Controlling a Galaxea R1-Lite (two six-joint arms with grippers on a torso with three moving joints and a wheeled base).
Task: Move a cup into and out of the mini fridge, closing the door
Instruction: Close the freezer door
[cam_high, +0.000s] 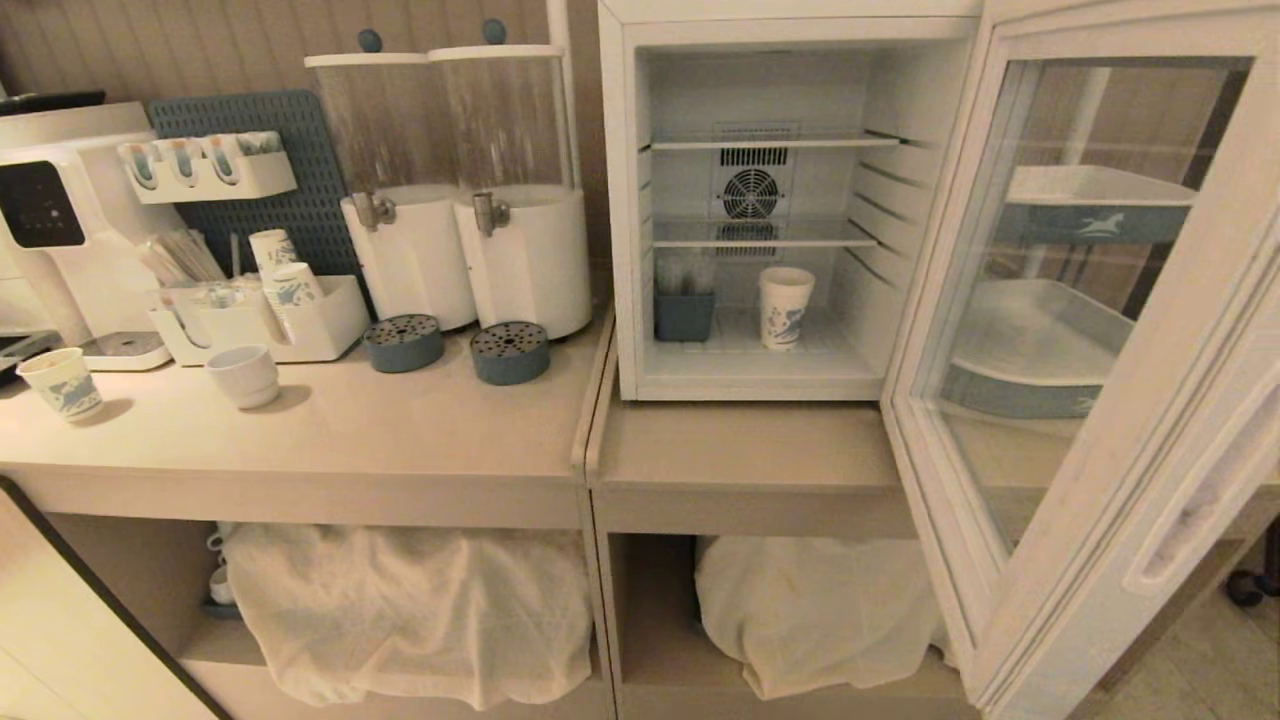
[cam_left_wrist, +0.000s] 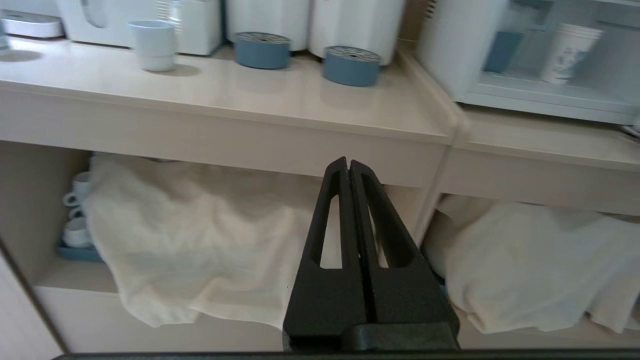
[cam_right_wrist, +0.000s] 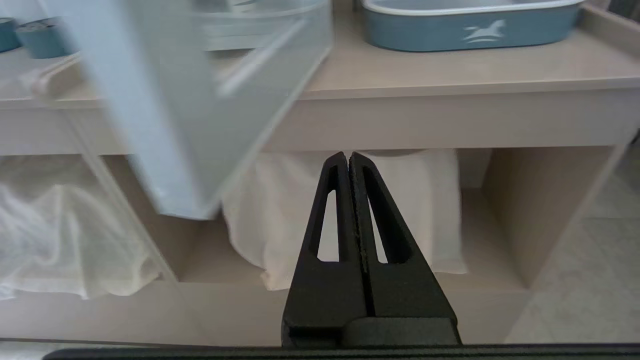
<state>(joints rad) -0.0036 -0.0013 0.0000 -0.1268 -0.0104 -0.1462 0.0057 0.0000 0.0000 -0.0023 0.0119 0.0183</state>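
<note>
Counter (cam_high: 400, 440): fridge (cam_high: 620, 200) door (cam_high: 1100, 400) open, cup (cam_high: 785, 307) inside; both claws pinched closed, empty.

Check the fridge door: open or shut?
Open. The door is swung wide to the right, leaving the mini fridge interior exposed, with the cup standing upright on its floor.

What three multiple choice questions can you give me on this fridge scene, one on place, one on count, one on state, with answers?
1. Where is the cup?
A. fridge floor
B. top wire shelf
C. counter

2. How many wire shelves has the mini fridge?
A. one
B. two
C. four

3. How stands the door?
A. shut
B. swung open
C. taken off

Answers: 1 A, it stands on the floor beside a blue box. 2 B, two shelves cross the fan. 3 B, it hangs out at the right.
</note>
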